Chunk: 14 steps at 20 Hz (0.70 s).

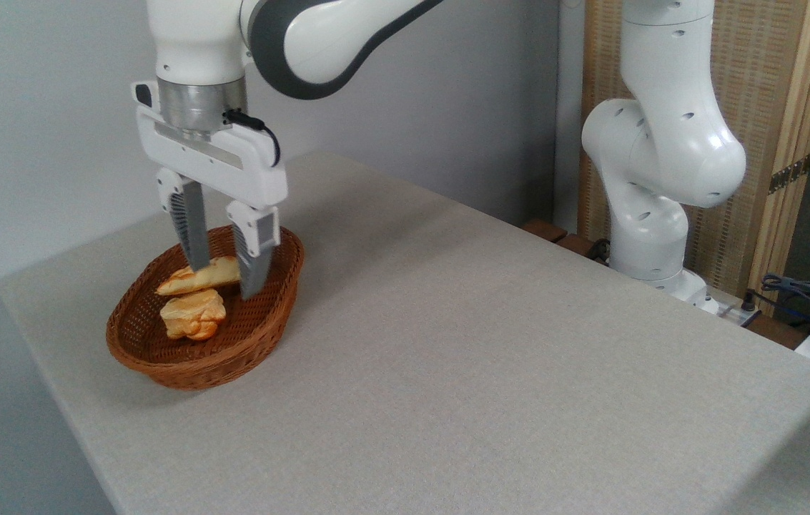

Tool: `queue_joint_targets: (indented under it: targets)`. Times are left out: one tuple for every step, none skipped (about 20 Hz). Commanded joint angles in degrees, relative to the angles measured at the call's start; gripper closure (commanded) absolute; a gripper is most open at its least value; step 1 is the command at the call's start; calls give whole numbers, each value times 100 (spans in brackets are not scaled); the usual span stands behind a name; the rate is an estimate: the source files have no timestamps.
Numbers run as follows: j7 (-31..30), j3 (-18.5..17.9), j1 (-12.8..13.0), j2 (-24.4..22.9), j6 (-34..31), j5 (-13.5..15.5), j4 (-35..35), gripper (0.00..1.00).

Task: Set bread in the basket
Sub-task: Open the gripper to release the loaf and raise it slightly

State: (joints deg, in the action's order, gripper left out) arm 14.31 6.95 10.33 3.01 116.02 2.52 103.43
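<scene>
Gripper (226,280) hangs over your basket (272,315), fingers (193,236) open over the loaf (199,277), which sits tilted inside the basket, left tip low. Bun (193,315) lies just in front, also in the basket. Right of that, you have bare table (490,343), then the arm base (651,243).

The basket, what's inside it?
Inside the basket are a bread loaf under the fingers of the gripper and a pale bun. The floor beneath them is hidden.

surface: grey table (490,343) | on it: wicker basket (161,357) near left corner
</scene>
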Motion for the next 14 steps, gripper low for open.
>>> queue_joint_targets:
  targets:
    - [904,-554,39,-213,-632,-155,-34,0]
    - [1159,-685,48,-283,-720,-155,-34,0]
    - [1396,-782,39,-336,-791,-155,-34,0]
    - [1660,-896,39,-345,-852,-155,-34,0]
    - [1932,-985,48,-354,-896,-155,-34,0]
    - [2179,-1055,48,-389,-958,-155,-34,0]
    - [2416,-1125,48,-406,-1019,-155,-34,0]
    - [2671,-1170,48,-407,-1072,-155,-34,0]
    - [2960,-1179,48,-407,-1099,-155,-34,0]
    - [3120,-1188,48,-407,-1116,-155,-25,0]
    - [3095,-1188,48,-407,-1117,-155,-25,0]
    - [3078,-1188,48,-407,-1143,-146,-25,0]
    - [3078,-1188,48,-407,-1204,-111,-25,0]
    - [3078,-1188,48,-415,-1213,-93,-25,0]
